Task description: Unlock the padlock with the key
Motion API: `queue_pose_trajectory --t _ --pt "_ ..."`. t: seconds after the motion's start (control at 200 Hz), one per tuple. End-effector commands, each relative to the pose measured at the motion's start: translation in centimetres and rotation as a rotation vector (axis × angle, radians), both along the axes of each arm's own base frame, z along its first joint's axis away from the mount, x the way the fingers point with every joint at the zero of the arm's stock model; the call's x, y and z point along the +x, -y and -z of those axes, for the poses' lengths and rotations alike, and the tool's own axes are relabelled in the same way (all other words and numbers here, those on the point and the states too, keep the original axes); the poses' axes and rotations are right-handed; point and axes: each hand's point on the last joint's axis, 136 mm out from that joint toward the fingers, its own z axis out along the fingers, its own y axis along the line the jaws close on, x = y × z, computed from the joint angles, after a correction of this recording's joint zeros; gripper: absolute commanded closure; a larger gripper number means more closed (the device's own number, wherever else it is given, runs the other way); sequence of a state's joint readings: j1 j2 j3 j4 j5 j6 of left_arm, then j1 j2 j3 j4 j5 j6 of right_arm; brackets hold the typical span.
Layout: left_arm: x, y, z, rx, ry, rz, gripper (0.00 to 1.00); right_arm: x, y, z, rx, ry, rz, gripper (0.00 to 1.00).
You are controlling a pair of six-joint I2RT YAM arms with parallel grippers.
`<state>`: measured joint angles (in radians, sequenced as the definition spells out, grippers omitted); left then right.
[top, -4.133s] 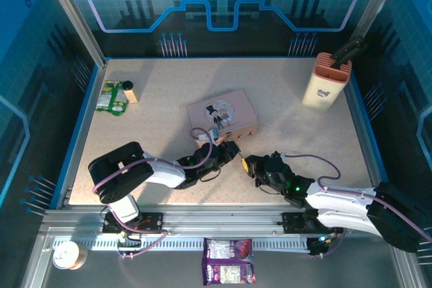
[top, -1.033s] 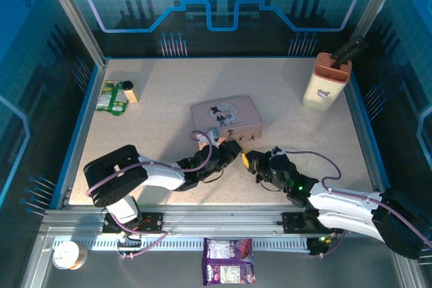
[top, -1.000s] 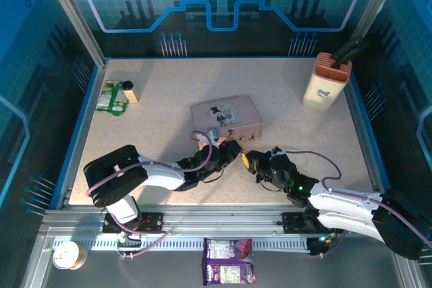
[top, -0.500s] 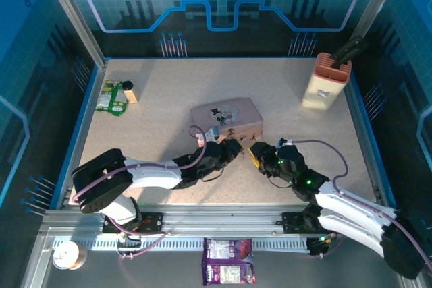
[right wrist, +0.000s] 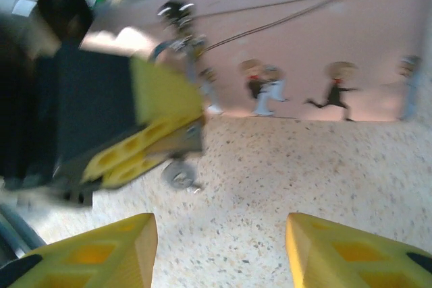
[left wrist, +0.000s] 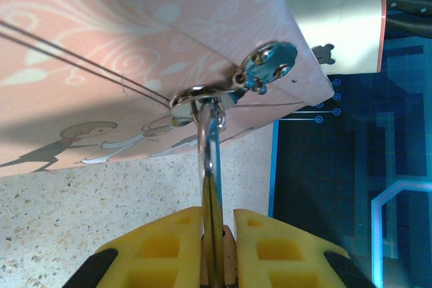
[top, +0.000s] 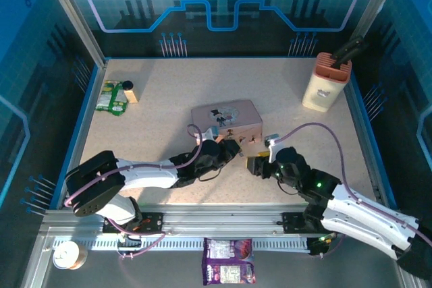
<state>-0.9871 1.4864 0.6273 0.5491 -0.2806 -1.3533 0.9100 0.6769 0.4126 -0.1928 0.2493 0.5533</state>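
The small brass padlock point(left wrist: 212, 187) hangs by its silvery shackle from the hasp on the front of the pink tin point(top: 225, 119). My left gripper point(left wrist: 217, 217) is shut on the padlock, which shows edge-on between its yellow fingers. In the right wrist view the padlock point(right wrist: 185, 138) sits in those left fingers, and the grey key point(right wrist: 179, 175) sticks out of its lower end, well above the table. My right gripper point(right wrist: 219, 234) stands open a short way back from the key, with nothing between its fingers. In the top view it point(top: 255, 164) is right of the left gripper point(top: 231, 150).
A cream knife block point(top: 327, 80) stands at the back right. A green packet point(top: 111, 97) and a small brown block lie at the back left. A purple packet point(top: 228, 269) and a round tub point(top: 67, 254) sit in front of the front rail.
My right gripper has opened, let go of the key and risen a little. The key stays in the padlock. The left gripper keeps its grip at the tin's front.
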Motion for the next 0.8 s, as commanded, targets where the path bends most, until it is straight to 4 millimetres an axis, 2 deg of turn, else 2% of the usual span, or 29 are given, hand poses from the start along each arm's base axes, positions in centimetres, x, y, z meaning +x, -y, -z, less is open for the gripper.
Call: queue_pose_trajectory --t 0.0,0.1,0.205,0.46,0.795 --pt "0.8 -0.3 -3.5 -0.073 0.070 -0.015 1.00 0.6 -1.3 -1.7 -0.190 0.278 -0.115 0.46" --pt "0.7 -0.5 -3.4 -0.075 0.070 -0.010 1.00 0.2 -3.1 -1.3 -0.265 0.376 -0.186 0.48" --pt "0.6 -0.2 -3.7 -0.081 0.077 0.008 1.00 0.8 -3.8 -1.4 -0.309 0.476 -0.175 0.50" --pt "0.1 -0.3 -3.7 -0.083 0.072 0.025 1.00 2.1 -3.0 -1.8 -0.332 0.559 -0.101 0.56" --pt "-0.2 0.1 -3.8 -0.089 0.065 0.047 1.00 1.9 -3.1 -0.2 -0.332 0.542 -0.119 0.62"
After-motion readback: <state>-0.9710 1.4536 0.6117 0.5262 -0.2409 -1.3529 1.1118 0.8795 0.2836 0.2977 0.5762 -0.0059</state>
